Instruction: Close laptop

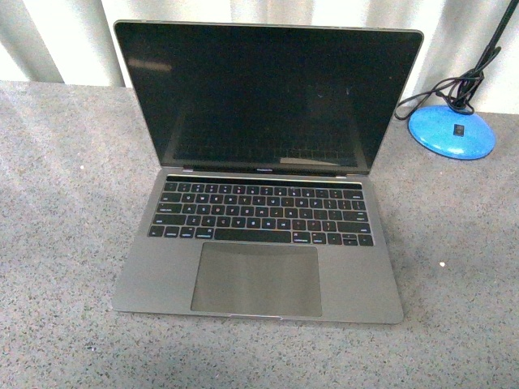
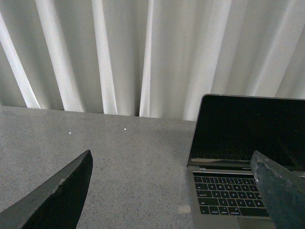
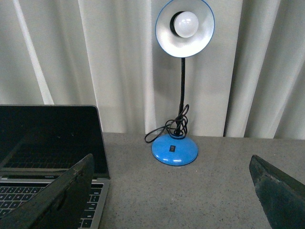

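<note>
The space-grey laptop (image 1: 259, 174) stands open in the middle of the grey table, its dark screen upright and its black keyboard and trackpad facing me. Neither gripper shows in the front view. In the left wrist view the laptop (image 2: 238, 162) lies under one side of my open left gripper (image 2: 174, 191), which hovers over bare table beside it. In the right wrist view the laptop's corner (image 3: 52, 143) sits behind one finger of my open right gripper (image 3: 171, 191), which is empty above the table.
A blue desk lamp (image 1: 452, 132) with a black cord stands on the table right of the laptop; its white-lined shade and bulb show in the right wrist view (image 3: 185, 28). White curtains (image 2: 119, 52) hang behind the table. The grey speckled table (image 1: 65, 243) extends on both sides.
</note>
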`<state>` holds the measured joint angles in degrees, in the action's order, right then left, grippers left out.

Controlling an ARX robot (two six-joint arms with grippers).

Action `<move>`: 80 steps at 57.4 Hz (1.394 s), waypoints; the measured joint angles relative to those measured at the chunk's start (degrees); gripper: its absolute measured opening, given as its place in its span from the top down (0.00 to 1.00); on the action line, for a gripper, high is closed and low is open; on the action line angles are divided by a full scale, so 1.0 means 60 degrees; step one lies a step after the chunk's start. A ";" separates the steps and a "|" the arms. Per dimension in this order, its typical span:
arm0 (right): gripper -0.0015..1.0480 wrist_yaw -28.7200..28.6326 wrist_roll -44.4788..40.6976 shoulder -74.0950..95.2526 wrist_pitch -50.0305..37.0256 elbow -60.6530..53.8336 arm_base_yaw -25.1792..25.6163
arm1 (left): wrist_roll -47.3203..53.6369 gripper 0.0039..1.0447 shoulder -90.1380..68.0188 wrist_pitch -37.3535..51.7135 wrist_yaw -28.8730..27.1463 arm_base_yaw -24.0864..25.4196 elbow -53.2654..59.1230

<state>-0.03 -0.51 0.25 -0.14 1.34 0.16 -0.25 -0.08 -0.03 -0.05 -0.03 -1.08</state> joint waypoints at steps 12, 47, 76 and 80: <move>0.10 0.0000 0.0000 0.0000 0.0000 0.0000 0.0000 | 0.0000 0.06 0.0000 0.0000 0.0000 0.0000 0.0000; 0.10 -0.3115 -0.1694 0.5621 0.2153 0.1756 -0.0543 | -0.2983 0.06 -0.3796 -0.0255 -0.9810 -0.2812 -0.0849; 0.10 -0.1526 -0.2670 1.1883 -0.1807 0.4976 -0.2040 | 0.0138 0.06 -1.0207 0.5486 -0.2849 -0.0189 -0.3381; 0.10 -0.1497 -0.2856 1.2415 -0.1861 0.5479 -0.2095 | 0.0244 0.06 -1.0983 0.5796 -0.2153 0.0036 -0.4076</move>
<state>-9.02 -17.65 74.74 -11.31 34.22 -12.40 1.21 -65.98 34.74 -12.97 0.19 -25.54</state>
